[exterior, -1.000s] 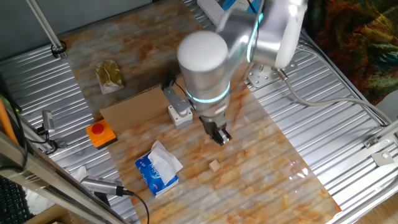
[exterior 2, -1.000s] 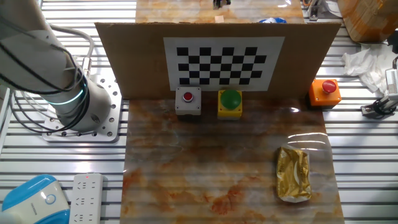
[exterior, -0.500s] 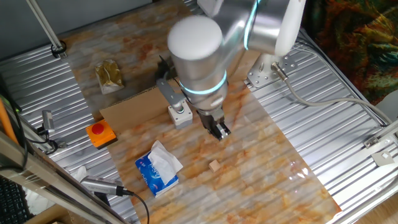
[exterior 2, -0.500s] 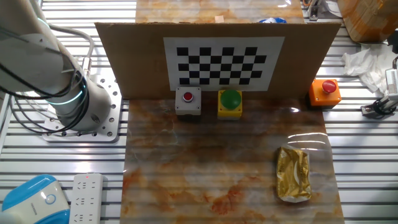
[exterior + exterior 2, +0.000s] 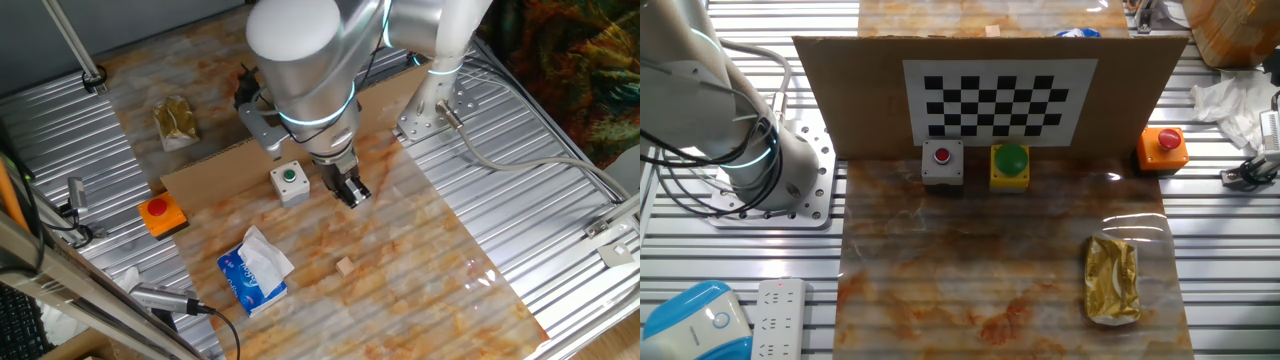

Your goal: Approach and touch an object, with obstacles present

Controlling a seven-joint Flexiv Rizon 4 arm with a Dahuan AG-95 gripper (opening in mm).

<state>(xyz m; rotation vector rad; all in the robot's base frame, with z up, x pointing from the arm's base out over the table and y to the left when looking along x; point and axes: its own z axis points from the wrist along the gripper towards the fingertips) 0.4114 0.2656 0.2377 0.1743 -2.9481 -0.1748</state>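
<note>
In one fixed view my gripper [image 5: 351, 191] hangs well above the marbled table [image 5: 420, 250], with its black fingers close together and nothing between them. A grey box with a green button [image 5: 288, 182] stands just left of it, apart from the fingers. A small wooden block [image 5: 345, 265] lies nearer the camera, below the gripper. A blue tissue pack [image 5: 254, 269] lies to the left of the block. In the other fixed view the gripper is out of the picture.
The upright cardboard board [image 5: 210, 172] crosses the table behind the grey box. Beyond it are a gold packet [image 5: 175, 122], a red-button box [image 5: 942, 163] and a green-button yellow box [image 5: 1011, 165]. An orange button box [image 5: 162, 214] sits at the table's left edge.
The arm has swung up and back toward the cardboard. The gripper has moved away from the wooden block, and the grey green-button box is now uncovered.
</note>
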